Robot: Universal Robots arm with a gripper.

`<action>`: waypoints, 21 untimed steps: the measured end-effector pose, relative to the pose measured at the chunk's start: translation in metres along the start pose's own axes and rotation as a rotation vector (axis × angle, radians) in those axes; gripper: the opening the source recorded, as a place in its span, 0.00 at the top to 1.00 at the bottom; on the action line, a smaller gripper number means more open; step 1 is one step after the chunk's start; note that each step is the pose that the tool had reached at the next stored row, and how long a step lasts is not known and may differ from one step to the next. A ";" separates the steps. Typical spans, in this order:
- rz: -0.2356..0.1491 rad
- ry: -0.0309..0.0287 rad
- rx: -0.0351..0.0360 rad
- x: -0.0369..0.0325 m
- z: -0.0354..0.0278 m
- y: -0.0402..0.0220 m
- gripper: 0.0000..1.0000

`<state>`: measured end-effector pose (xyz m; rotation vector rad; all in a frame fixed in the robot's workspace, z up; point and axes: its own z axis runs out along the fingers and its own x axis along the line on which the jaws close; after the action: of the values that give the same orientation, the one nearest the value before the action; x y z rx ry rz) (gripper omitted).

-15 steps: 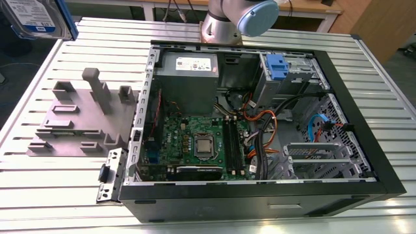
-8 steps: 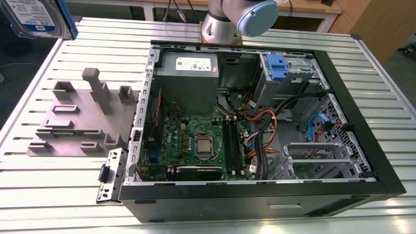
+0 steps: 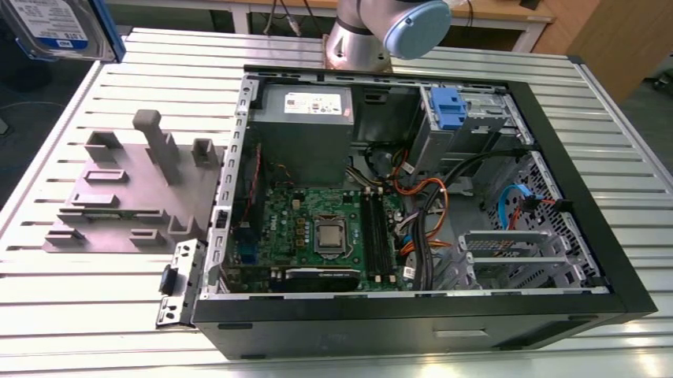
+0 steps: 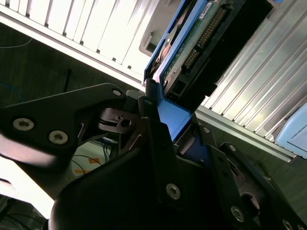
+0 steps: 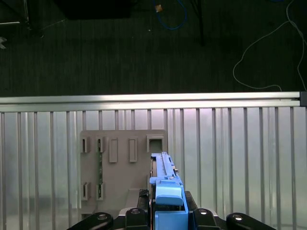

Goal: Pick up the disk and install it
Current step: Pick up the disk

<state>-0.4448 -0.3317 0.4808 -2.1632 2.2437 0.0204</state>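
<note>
Slatted table [image 3: 610, 118] | disk [image 3: 58, 27] cut off | hand [image 4: 172, 117] clamps it

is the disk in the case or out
Out. The disk sits clamped in the gripper's shut jaws at the exterior view's far left, well apart from the open case.

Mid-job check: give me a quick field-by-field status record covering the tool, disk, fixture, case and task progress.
tool: shut on the disk's blue bracket, seen in both wrist views
disk: held in the air at the exterior view's upper left, off the table
grey fixture: on the table, to the exterior view's left of the computer case; the first wrist view looks past the disk onto it
computer case: lying open, motherboard exposed
task status: disk picked up, not yet in the case
</note>
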 end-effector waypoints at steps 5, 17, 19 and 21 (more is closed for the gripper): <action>0.000 0.0000 0.0000 0.0000 -0.0013 0.0000 0.64; 0.000 -0.0004 -0.0001 -0.0001 -0.0041 -0.0001 0.64; 0.000 -0.0005 -0.0001 -0.0001 -0.0046 -0.0001 0.64; 0.000 -0.0005 0.0000 -0.0001 -0.0050 -0.0001 0.64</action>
<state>-0.4448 -0.3317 0.4858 -2.1630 2.2434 0.0209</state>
